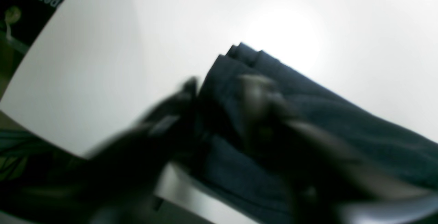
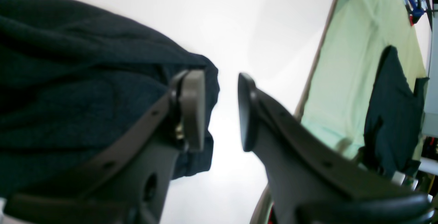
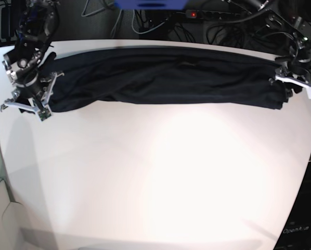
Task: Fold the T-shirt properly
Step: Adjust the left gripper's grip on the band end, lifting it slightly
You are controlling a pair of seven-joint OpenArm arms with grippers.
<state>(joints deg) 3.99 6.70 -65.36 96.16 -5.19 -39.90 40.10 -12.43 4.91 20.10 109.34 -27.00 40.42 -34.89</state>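
T-shirt (image 3: 166,78) lies as a long, narrow folded band across the far side of the white surface (image 3: 155,177), spanning from the right tool (image 3: 25,101) to the left tool (image 3: 296,83). Each of the 2 tools sits at 1 end, apparently so the band can be handled evenly for the next fold. Right tool: jaws parted, nothing between them, cloth bunched just beside 1 finger (image 2: 191,111). Left tool (image 1: 219,90): heavily blurred in its wrist view; its fingers straddle a stacked edge of cloth, but released or gripping cannot be told.
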